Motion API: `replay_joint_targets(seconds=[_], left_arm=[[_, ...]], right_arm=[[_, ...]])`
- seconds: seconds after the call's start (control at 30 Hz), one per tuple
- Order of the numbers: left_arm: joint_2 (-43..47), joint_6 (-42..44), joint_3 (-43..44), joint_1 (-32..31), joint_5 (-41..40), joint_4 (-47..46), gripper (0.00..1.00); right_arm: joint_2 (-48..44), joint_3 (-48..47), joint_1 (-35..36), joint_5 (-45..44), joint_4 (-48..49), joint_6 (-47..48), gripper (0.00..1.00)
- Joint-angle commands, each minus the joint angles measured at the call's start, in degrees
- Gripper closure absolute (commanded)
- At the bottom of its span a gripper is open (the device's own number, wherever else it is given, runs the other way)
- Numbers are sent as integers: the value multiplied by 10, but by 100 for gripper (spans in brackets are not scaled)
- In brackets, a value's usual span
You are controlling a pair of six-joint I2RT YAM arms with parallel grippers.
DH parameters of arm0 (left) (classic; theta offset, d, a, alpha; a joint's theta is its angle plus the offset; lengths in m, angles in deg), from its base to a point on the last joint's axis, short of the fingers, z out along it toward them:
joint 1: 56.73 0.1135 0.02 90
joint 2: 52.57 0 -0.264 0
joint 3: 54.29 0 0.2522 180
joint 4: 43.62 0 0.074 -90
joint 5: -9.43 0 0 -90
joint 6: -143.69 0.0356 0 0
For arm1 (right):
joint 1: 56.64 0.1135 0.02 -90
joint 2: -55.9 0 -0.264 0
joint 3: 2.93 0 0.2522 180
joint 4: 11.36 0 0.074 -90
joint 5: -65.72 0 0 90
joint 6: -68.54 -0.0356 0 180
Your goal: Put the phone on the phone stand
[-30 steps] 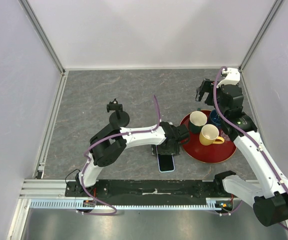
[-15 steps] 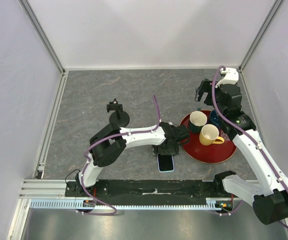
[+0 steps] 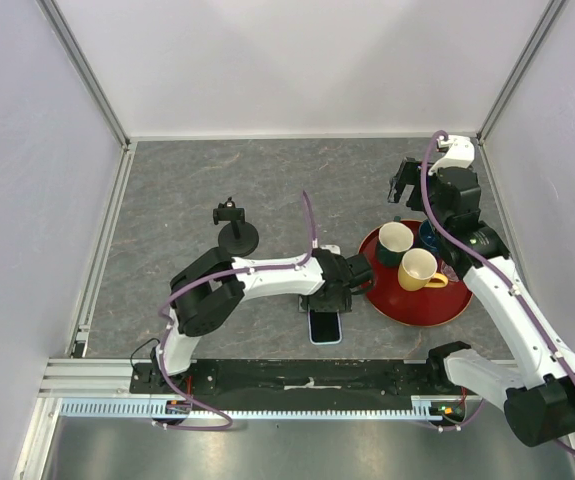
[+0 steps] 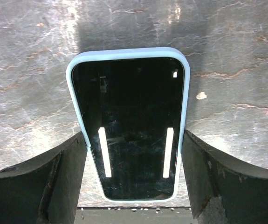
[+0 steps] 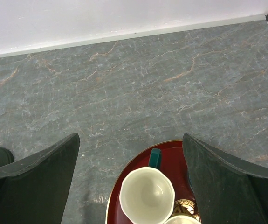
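Observation:
The phone [image 3: 325, 326], black screen up with a pale blue rim, lies near the table's front edge. In the left wrist view the phone [image 4: 129, 126] fills the space between my fingers. My left gripper [image 3: 329, 300] [image 4: 134, 137] is closed on its two long sides, with both fingers [image 4: 73, 168] touching the rim. The phone stand [image 3: 235, 232], a black disc with a short post and clamp, stands to the left and further back, apart from the phone. My right gripper [image 3: 404, 180] [image 5: 131, 140] hangs open and empty above the far edge of the tray.
A red round tray [image 3: 437, 305] [image 5: 124, 182] sits right of the phone. It holds a white cup with a green outside [image 3: 395, 240] [image 5: 147, 193], a yellow mug [image 3: 417, 268] and a dark blue cup [image 3: 429, 235]. White walls enclose the table.
My left gripper and the phone between its fingers have shifted slightly to the left. The right arm has barely moved.

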Motion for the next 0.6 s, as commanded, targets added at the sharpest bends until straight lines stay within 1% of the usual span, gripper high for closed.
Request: replay_joint_targets(seconds=[0.0,0.17,0.2,0.27,0.3,0.37,0.4,0.43,0.5,0.57], left_arm=[[32,32,-39,3,-65,12,98],[112,49,-72,6,-93,3,98],[148,56,-91,6,-101,-5,98],[190,58,-115,6,-113,-26,98],[230,60,-139,6,-124,-34,98],[277,66,-163,6,-134,-62,98],[298,72,-184,7,-145,-70,98],[343,76,-194,7,-150,-86,98],[388,85,-224,10,-167,-102,98],[450,98,-243,14,-176,-131,98]], right_arm=[[7,-8,-1,-2,14,2,2],[23,-9,-1,1,14,2,2],[28,-10,0,3,15,1,2],[43,-11,-1,6,13,2,2],[50,-16,-1,12,10,3,2],[74,-22,-1,23,6,3,2],[84,-27,-1,32,2,4,2],[93,-31,-1,52,1,4,2],[122,-44,-1,78,-6,5,2],[152,-55,0,121,-14,3,2]])
